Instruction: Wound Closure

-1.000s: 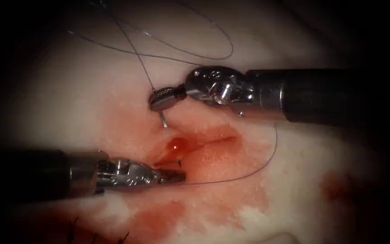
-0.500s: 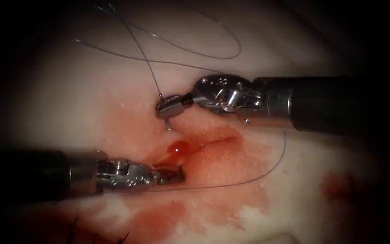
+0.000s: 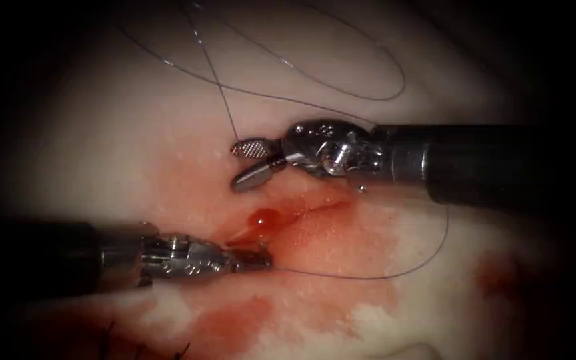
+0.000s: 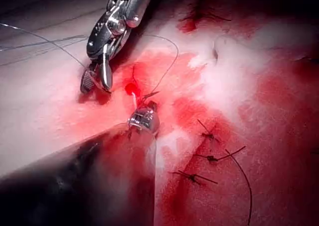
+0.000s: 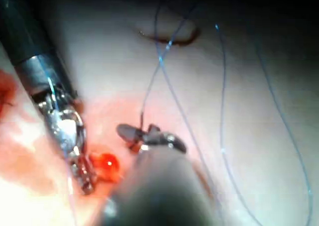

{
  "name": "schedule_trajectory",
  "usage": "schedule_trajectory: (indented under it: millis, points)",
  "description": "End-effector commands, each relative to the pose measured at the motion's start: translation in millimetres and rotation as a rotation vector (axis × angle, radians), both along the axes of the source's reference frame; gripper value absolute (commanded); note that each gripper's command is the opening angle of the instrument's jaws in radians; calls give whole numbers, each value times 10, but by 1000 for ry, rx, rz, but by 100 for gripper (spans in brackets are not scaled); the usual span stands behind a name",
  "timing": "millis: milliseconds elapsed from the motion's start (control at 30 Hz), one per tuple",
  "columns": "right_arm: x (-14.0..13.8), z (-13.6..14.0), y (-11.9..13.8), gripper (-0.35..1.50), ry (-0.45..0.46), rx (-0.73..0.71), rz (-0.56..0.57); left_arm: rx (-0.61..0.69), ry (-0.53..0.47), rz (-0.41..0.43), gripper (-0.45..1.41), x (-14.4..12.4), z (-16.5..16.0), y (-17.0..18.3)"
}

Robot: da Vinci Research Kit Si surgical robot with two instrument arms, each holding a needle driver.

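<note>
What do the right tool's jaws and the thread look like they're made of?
Right tool: jaws look like bare metal, silvery, one inner face cross-hatched and catching glints; they stand open, holding nothing. Thread: thin, dark, smooth single strand, likely a synthetic monofilament, since it holds springy loops over the tissue. Left tool sits shut at the cut; what it holds is unclear.

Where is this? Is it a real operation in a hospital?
Probably not a hospital: it looks like a practice bench for stitching. Two thin robot tools, the left pincer and the open right pincer, work over a slab of tissue with a cut, loose thread and finished stitches.
</note>
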State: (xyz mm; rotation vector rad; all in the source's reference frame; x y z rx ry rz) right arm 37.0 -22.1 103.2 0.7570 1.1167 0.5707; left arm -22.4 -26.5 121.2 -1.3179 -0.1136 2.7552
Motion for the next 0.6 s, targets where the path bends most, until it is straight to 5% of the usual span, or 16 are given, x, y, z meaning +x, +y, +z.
schedule_trajectory:
  millis: [33, 267, 333, 400, 600]
  points:
    - [10, 0, 6, 116, -2, -19, 15, 1, -1, 1, -5, -5, 6, -3]
    - [14, -5, 11, 108, -2, -45, 22, 1, 2, 1, -5, -6, 7, -4]
    - [13, -5, 11, 63, 9, -38, 1, 0, 3, 1, -5, -6, 7, -4]
    - [11, -5, 11, -35, 26, -29, -23, 0, 2, 1, -5, -6, 7, -4]
    - [2, -6, 2, -35, 66, 0, -103, 1, 2, 2, -5, -5, 7, -4]
